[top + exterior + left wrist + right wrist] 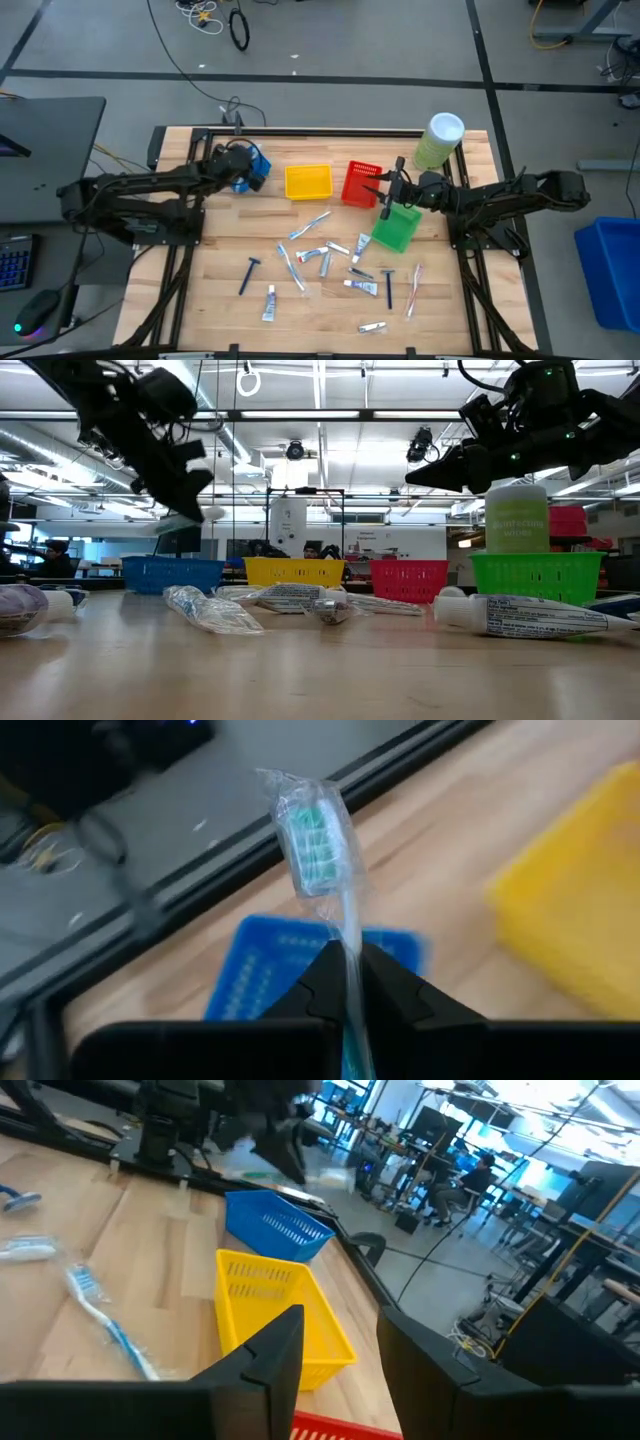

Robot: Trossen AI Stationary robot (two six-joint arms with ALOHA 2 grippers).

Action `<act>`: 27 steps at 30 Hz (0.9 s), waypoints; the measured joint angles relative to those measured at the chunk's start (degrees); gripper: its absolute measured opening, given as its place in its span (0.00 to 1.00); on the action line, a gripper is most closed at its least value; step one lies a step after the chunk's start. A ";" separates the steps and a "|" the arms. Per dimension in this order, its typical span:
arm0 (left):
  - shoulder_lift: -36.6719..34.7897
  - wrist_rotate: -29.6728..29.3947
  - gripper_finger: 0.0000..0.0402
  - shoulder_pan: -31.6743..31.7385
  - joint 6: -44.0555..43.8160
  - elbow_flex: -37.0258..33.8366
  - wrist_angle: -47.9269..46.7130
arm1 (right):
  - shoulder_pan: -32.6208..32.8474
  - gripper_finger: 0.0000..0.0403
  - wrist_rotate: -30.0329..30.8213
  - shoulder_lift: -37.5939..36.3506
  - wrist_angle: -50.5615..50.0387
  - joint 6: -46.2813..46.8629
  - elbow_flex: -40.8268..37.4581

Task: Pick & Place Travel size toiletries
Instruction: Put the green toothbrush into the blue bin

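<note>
Your left gripper (345, 975) clamps one wrapped toothbrush (318, 845) above the blue bin (254, 168), upper left of the high view. Your right gripper (378, 184), fingers parted and empty, hovers over the red bin (360, 183). Four bins stand in a row: blue, yellow (308, 182), red, green (396, 228). Roughly a dozen toiletries (325, 257) lie scattered lower centre.

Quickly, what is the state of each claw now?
Left claw: closed on a clear-wrapped toothbrush with green bristles.
Right claw: open, holding nothing.
</note>
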 joint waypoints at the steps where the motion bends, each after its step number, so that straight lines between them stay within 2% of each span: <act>1: 0.35 -0.97 0.05 1.23 0.55 -1.11 0.93 | -0.17 0.33 -0.01 0.00 0.00 0.40 0.00; 4: 1.38 -3.29 0.05 4.04 4.05 -4.91 7.82 | -0.49 0.32 -0.01 0.00 -0.02 0.91 0.00; 7: 2.49 -2.66 0.06 5.60 8.19 -8.28 18.09 | -0.54 0.31 0.00 0.00 -0.15 1.00 0.00; 11: 5.02 -2.48 0.06 6.79 12.00 -10.67 25.73 | -0.54 0.30 0.00 0.00 -0.24 1.69 0.00; 21: 11.82 1.13 0.10 7.71 4.20 -11.93 25.75 | -0.54 0.28 0.00 0.00 -1.34 2.56 0.00; 27: 14.19 0.21 0.11 7.94 1.28 -11.93 25.70 | -0.54 0.28 0.02 0.00 -1.79 2.56 -0.02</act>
